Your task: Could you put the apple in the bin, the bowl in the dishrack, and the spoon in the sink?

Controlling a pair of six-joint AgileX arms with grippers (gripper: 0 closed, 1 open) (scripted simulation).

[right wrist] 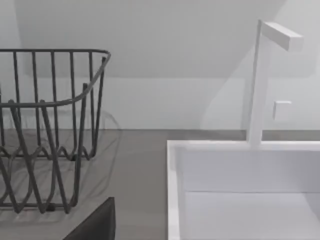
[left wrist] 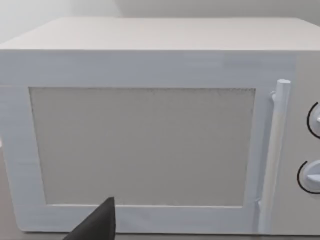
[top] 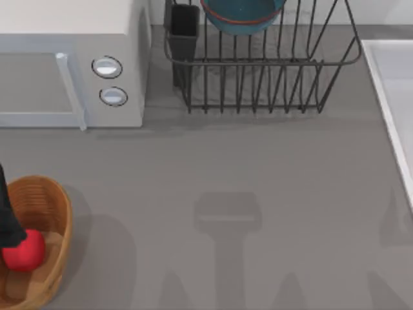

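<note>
The left gripper [top: 9, 223] hung over the bin [top: 55, 200], a dark shape just above the apple [top: 24, 250]; whether its fingers gripped the apple or stood apart from it could not be told. The apple sat inside the bin. Well beyond the bin, the bowl [top: 242, 16] rested in the dishrack [top: 271, 71], the microwave [top: 71, 64] beside it, the sink [top: 390, 84] past it. The table [top: 226, 194] was plain grey.

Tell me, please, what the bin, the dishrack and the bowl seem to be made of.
The bin looks like woven wicker, tan-orange and matt, with ribbed sides and a paler, wood-like inside. The dishrack seems to be thin black wire, probably coated metal, judging by its slim bent bars. The bowl looks like glazed ceramic: smooth dark teal with a thin reddish-brown rim, though plastic cannot be excluded.
</note>
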